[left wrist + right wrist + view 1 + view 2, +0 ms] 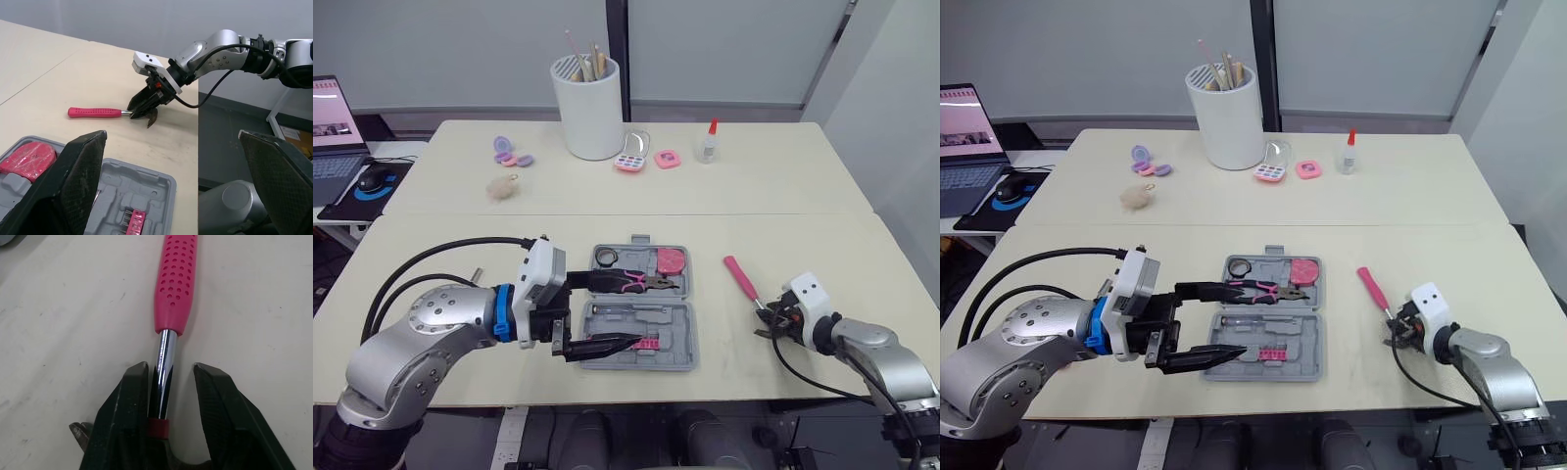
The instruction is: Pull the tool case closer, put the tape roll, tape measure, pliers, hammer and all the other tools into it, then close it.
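Right wrist view: hammer (176,284) between jaws, grip outward

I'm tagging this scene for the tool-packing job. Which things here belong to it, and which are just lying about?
For the job: tool case; tape roll, tape measure and pliers, already in the case; hammer, on the table.

Lying about: white cup, glue bottle, colour palette, pink compact, fluffy ball, laptop, mouse.
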{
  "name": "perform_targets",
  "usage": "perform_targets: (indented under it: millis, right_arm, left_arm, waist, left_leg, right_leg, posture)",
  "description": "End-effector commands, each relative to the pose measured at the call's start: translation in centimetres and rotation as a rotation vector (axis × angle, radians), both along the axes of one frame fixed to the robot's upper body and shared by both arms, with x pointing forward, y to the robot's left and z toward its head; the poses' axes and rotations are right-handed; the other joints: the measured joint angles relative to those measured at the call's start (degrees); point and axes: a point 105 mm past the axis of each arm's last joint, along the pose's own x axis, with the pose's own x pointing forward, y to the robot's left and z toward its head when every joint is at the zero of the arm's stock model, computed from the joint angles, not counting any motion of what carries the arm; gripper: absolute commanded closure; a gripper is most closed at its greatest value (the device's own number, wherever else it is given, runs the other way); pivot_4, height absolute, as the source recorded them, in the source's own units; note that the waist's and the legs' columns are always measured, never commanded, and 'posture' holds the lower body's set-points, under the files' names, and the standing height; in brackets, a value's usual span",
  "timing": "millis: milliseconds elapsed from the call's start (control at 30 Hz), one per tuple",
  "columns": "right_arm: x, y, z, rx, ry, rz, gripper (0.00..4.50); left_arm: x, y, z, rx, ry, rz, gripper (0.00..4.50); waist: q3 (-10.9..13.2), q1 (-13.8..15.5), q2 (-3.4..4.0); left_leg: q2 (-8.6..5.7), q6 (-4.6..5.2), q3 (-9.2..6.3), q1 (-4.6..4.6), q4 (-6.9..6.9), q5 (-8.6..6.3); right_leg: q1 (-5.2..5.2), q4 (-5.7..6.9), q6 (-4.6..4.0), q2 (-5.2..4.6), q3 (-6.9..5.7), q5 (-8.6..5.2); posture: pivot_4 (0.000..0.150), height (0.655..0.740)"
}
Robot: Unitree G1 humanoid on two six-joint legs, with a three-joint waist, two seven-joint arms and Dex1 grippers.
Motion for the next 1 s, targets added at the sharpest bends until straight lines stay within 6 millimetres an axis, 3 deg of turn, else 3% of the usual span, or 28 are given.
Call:
perform_targets:
  millis: [33,133,233,367,567,733,867,1000]
  right_arm:
    - [0.0,-0.6,0.3,-0.044,-0.024,0.016,3.73]
    - [-0.1,-0.5,0.4,-0.062,-0.039,0.047,4.27]
    - [-0.2,-0.2,0.7,-0.073,-0.058,0.074,4.30]
    - [-0.7,1.2,2.2,-0.160,-0.125,0.245,4.30]
    - [-2.0,5.5,6.0,-0.306,-0.147,0.614,4.30]
    - [-1.5,8.0,9.5,-0.373,-0.172,0.738,4.30]
    - [-2.3,10.3,10.1,-0.380,-0.139,0.850,4.30]
    - [-2.8,14.1,9.9,-0.305,-0.141,0.910,4.30]
  left_arm:
    - [-0.4,-0.5,0.6,0.005,-0.045,-0.025,0.00]
    - [-0.4,-0.4,0.6,0.003,-0.048,-0.019,0.00]
    - [-0.2,-0.3,0.6,-0.008,-0.066,-0.003,0.00]
    - [0.1,0.8,0.7,-0.018,-0.127,0.038,0.00]
    - [0.2,4.7,0.7,0.057,-0.131,0.153,0.00]
    - [-0.7,7.0,1.0,0.078,-0.121,0.177,0.00]
    - [-1.5,8.2,0.8,0.122,-0.110,0.168,0.00]
    - [-2.4,8.8,0.4,0.185,-0.088,0.136,0.00]
  waist:
    - [0.0,0.0,0.00]
    - [0.0,0.0,0.00]
    - [0.0,0.0,0.00]
    - [0.0,0.0,0.02]
    - [0.0,-0.6,0.06]
    - [0.0,-0.6,0.04]
    - [0.0,-0.3,0.01]
    - [0.0,-0.2,-0.02]
  left_leg:
    - [0.00,0.00,0.00,0.00,0.00,0.00]
    - [0.00,0.00,0.01,-0.01,0.01,0.00]
    - [0.00,0.00,0.00,-0.01,0.01,0.00]
    - [0.00,0.00,0.01,0.00,0.00,0.00]
    - [0.06,0.00,0.00,0.04,0.00,0.00]
    - [0.12,0.00,-0.02,0.03,0.00,0.00]
    - [0.11,0.00,-0.01,0.00,-0.01,0.00]
    - [0.12,0.01,-0.01,-0.03,-0.01,-0.01]
  right_leg:
    - [0.00,0.00,0.00,0.00,0.00,0.00]
    - [0.00,0.00,0.01,-0.02,0.01,0.00]
    - [0.01,0.00,0.01,-0.02,0.00,0.00]
    - [0.00,0.00,0.01,-0.02,0.02,0.00]
    - [-0.06,0.03,0.00,-0.03,0.02,0.00]
    - [-0.07,0.04,-0.01,-0.06,-0.02,0.00]
    - [-0.06,0.01,-0.01,-0.28,-0.04,0.00]
    - [-0.10,-0.02,-0.20,-0.32,-0.06,0.10]
  posture:
    - [0.150,0.7400]
    - [0.150,0.7400]
    - [0.150,0.7400]
    - [0.150,0.7400]
    - [0.150,0.7400]
    - [0.150,0.7400]
    - [0.150,0.7400]
    - [0.150,0.7400]
